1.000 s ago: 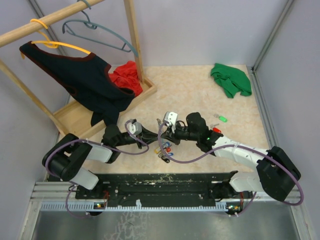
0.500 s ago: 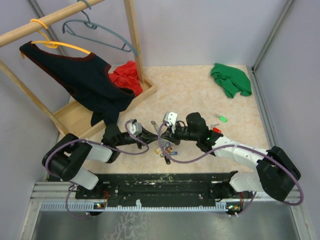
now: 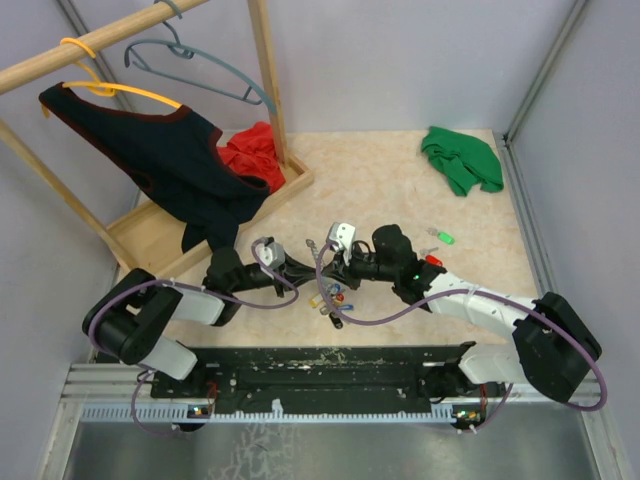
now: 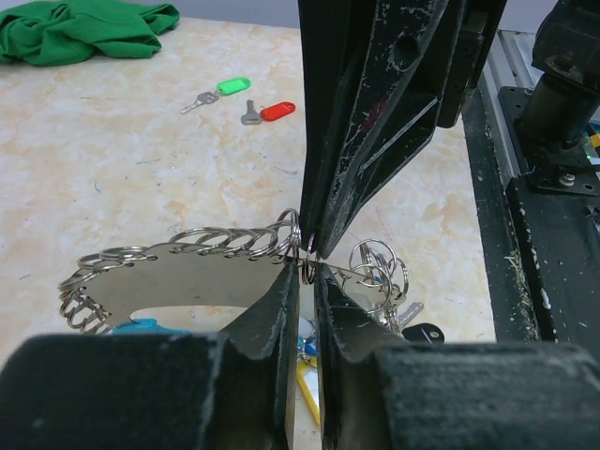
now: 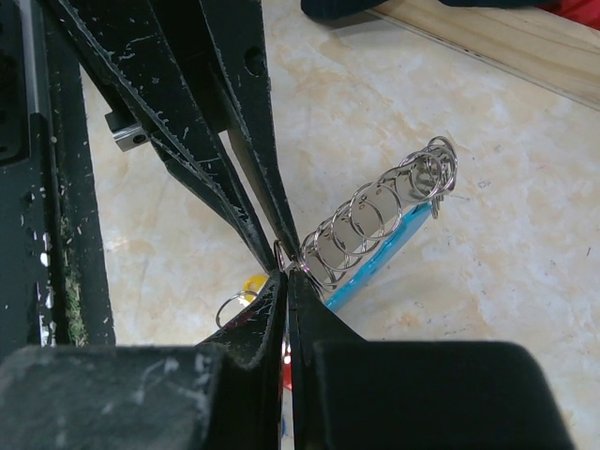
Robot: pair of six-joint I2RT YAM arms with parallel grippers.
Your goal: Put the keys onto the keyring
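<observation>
- The keyring point(image 4: 202, 246) hangs just above the counter point(image 3: 380, 180), near the front and between the two arms. Its coiled loops lean to one side and its tags point(image 3: 333, 296) dangle below.
- The left end effector point(image 4: 307, 272) is narrowed to a slit, pinching one thin loop at the coil's end.
- The right end effector point(image 5: 285, 277) is just as narrow and grips the wire at almost the same spot, so the two sets of tips touch or nearly touch.
- The keys lie flat farther out on the right arm's side, well apart from the ring. The green key point(image 4: 223, 88) and the red key point(image 4: 270, 112) sit close together, and neither is threaded.
- Likely risks:
  - With both grips crowded on one thin wire, a small pull could make it slip out and drop the ring.
  - The tips could also collide.
  - Letting go with one side to fetch a key may let the heavy tag cluster swing and twist the coil.
- Open counter lies around the keys. The green cloth point(image 3: 460, 158) sits in the far right corner, the wooden rack point(image 3: 150, 225) is at far left, and the rail point(image 3: 330, 365) is close in front of the ring.
</observation>
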